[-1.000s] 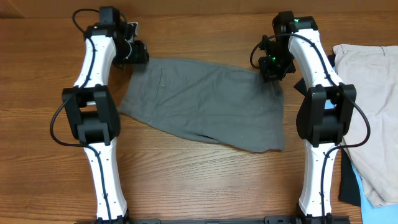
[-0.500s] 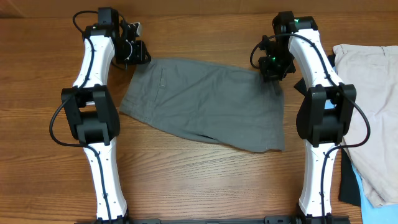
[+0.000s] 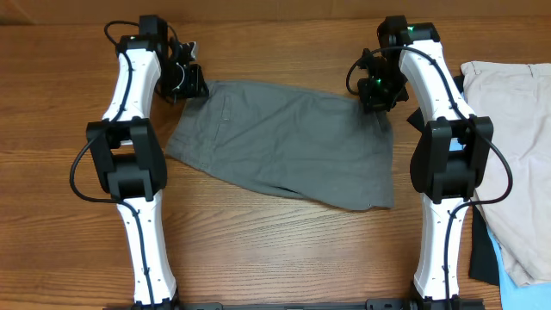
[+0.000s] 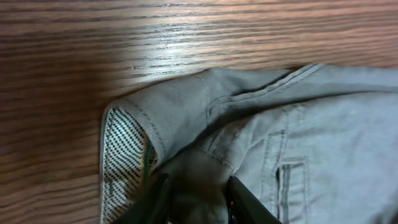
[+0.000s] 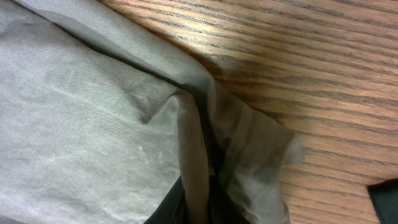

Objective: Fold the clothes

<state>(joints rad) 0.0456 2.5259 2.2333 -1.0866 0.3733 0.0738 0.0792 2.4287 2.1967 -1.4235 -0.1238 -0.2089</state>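
The clothes in play are grey shorts [image 3: 284,142], lying flat across the middle of the wooden table. My left gripper [image 3: 191,84] is at their far left corner. In the left wrist view the waistband corner [image 4: 186,118] is turned back to show striped lining, and my left gripper [image 4: 196,190] is closing on a bunch of this grey cloth. My right gripper [image 3: 379,102] is at the far right corner. In the right wrist view a ridge of grey fabric [image 5: 193,143] runs down between the fingers of my right gripper [image 5: 202,199], pinched there.
A beige garment [image 3: 516,120] lies at the right edge of the table, with a light-blue piece [image 3: 519,277] and a black piece [image 3: 482,254] beneath it near the front. Both arms stand along the left and right sides of the shorts.
My left gripper is closing on the shorts' far left corner, which it stood over with wider jaws a second ago. The right arm and the shorts' outline have barely moved.
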